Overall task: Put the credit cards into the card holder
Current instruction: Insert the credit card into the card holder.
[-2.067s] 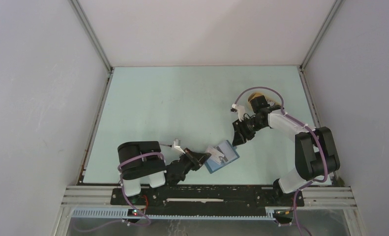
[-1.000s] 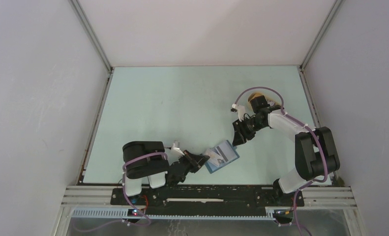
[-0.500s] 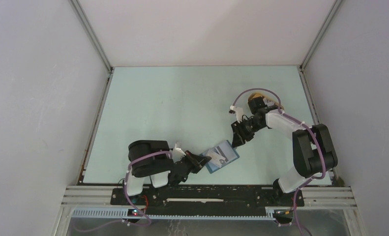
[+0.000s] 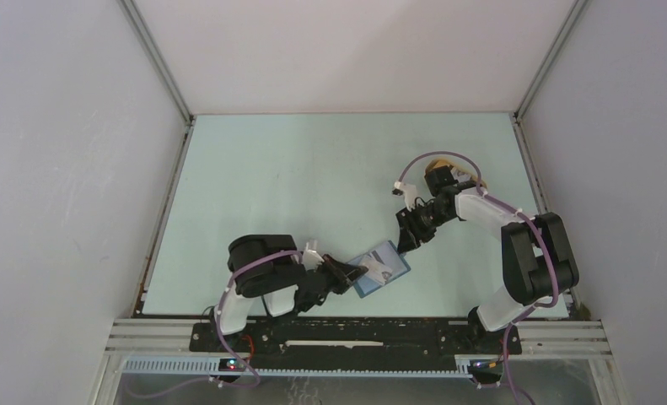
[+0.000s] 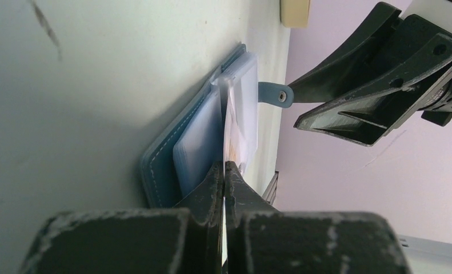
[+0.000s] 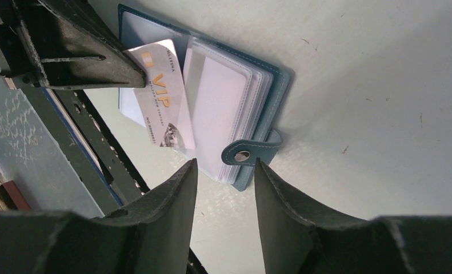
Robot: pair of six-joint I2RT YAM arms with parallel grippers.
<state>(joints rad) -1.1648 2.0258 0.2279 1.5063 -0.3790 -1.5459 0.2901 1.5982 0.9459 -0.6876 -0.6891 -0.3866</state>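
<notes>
Your left gripper pinching a credit card at 9 o'clock of the open card holder, your right gripper spread and empty at its 1 o'clock

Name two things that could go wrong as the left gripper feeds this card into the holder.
The card sits tilted against the clear sleeves, so its corner may catch rather than slide in. The right gripper hangs open near the snap tab, not gripping the card holder, so a push from the left gripper could shove it away.
</notes>
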